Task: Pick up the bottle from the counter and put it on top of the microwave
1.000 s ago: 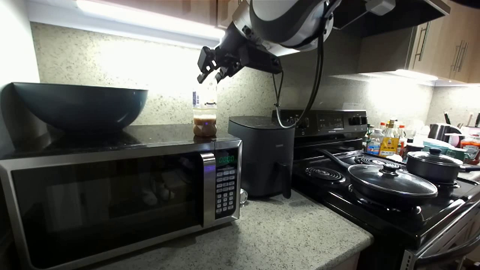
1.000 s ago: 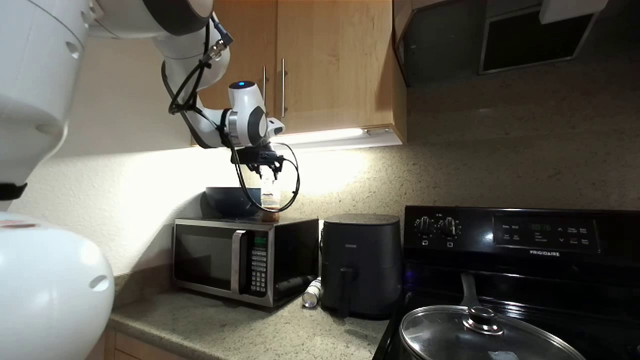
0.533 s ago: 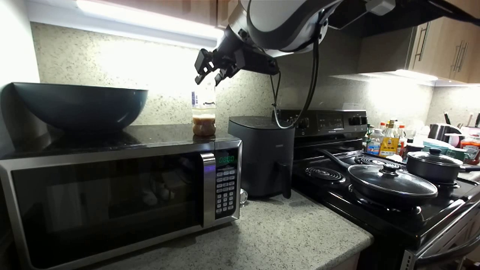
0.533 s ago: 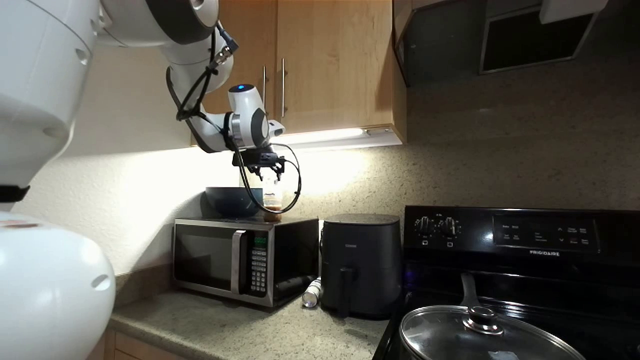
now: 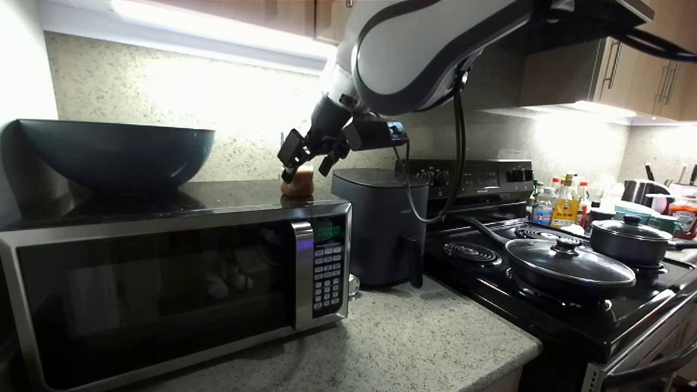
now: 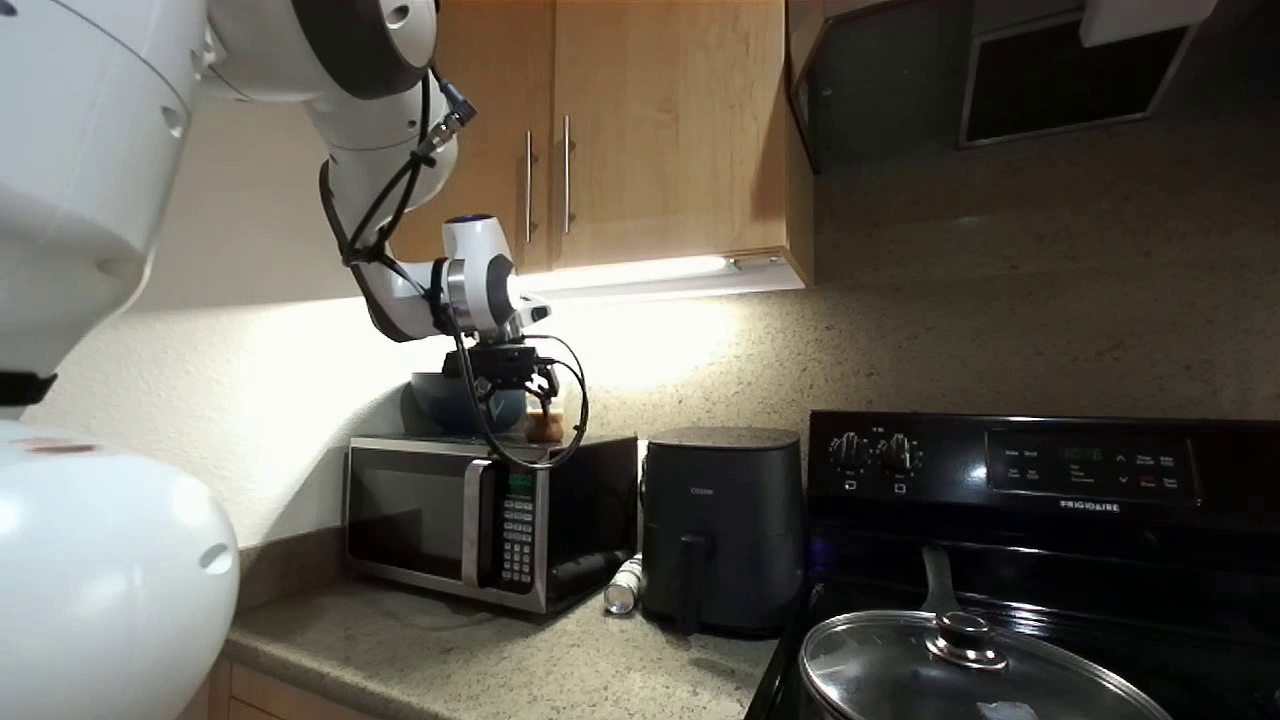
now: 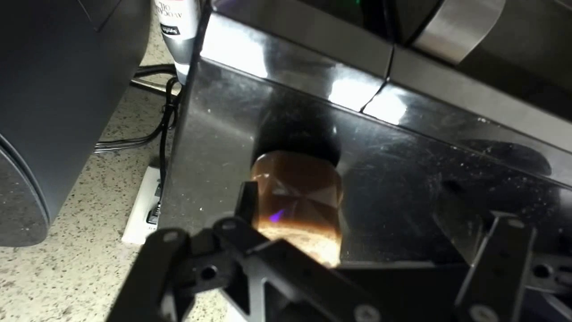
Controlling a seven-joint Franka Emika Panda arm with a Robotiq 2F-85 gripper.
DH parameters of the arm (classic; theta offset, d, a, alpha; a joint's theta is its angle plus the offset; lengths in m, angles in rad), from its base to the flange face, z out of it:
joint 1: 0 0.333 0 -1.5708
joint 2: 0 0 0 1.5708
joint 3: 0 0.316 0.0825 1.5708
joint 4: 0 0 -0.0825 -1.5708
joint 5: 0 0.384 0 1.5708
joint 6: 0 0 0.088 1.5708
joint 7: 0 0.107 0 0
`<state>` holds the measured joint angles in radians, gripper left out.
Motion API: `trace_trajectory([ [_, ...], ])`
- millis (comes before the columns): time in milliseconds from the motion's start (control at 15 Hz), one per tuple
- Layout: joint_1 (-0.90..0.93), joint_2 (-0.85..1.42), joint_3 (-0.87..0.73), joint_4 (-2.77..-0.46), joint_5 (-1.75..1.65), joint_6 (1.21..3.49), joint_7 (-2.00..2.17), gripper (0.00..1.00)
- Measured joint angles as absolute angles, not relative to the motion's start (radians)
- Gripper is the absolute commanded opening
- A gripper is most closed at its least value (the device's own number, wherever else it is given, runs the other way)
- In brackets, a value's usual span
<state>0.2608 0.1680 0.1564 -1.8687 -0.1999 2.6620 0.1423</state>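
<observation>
The bottle (image 5: 299,185), holding brown liquid, stands upright on top of the microwave (image 5: 163,305) by its front right corner. Its upper part is hidden behind my gripper (image 5: 306,171) in that exterior view. In the wrist view the fingers are spread wide. The left finger (image 7: 247,201) overlaps the left edge of the bottle (image 7: 297,192), while a broad gap lies between the bottle and the right finger. Whether the left finger touches it I cannot tell. The speckled counter (image 6: 560,660) runs below the microwave in both exterior views.
A large dark blue bowl (image 5: 120,155) sits on the microwave's left part. Close on its right stands a dark boxy appliance (image 6: 722,530), with a white container (image 6: 623,585) lying between them. Lidded pans (image 5: 569,264) occupy the stove. A wooden cabinet (image 6: 670,130) hangs above.
My gripper has spread its fingers and come down from the bottle's top to beside its lower part. The bottle stays upright in about the same place on the microwave.
</observation>
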Motion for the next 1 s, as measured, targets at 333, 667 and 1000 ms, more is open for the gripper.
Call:
trace_trajectory([
  [333,0.282,0.128,0.157,-1.922,-0.256,2.617,0.152,1.0],
  [667,0.287,-0.026,0.166,-2.085,-0.377,2.588,0.25,1.0],
  [1000,0.286,-0.105,0.171,-2.165,-0.393,2.588,0.273,1.0],
])
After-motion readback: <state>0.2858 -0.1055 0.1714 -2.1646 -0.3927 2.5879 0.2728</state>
